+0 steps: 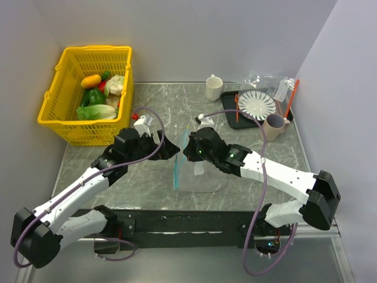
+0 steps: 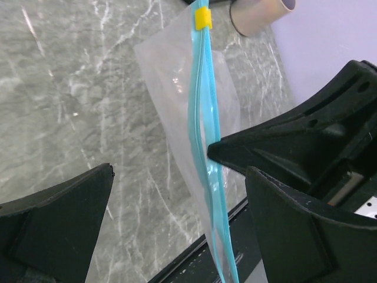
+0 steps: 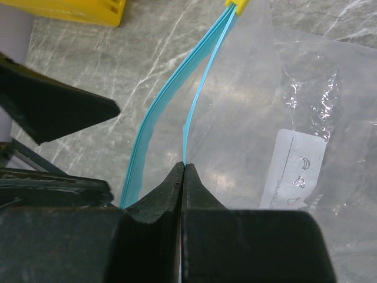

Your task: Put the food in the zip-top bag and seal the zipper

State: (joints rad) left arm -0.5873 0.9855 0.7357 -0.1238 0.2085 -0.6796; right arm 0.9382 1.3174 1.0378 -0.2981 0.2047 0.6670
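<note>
Clear bag (image 1: 203, 174) is held up mid-desk, nearer the near edge, mouth facing left. The right gripper (image 3: 184, 171) is clenched on one lip of the zipper (image 3: 177, 94), which stands parted from the other lip. The left gripper (image 2: 179, 177) is released, jaws wide on either side of the strip. Food (image 1: 97, 97) sits in the yellow basket (image 1: 82, 132) at the far-left corner.

Teal zipper (image 2: 200, 112) of clear zip-top bag (image 2: 165, 76) runs top centre to bottom edge; yellow slider (image 2: 203, 19) at top. Left gripper (image 2: 179, 177) spread wide, lower corners. Right gripper (image 2: 215, 150) tip touches it from right.

Marble table (image 1: 171, 100) carries basket (image 1: 85, 132), mug (image 1: 214, 88), tray (image 1: 247, 121), zip-top bag (image 1: 203, 177).
</note>
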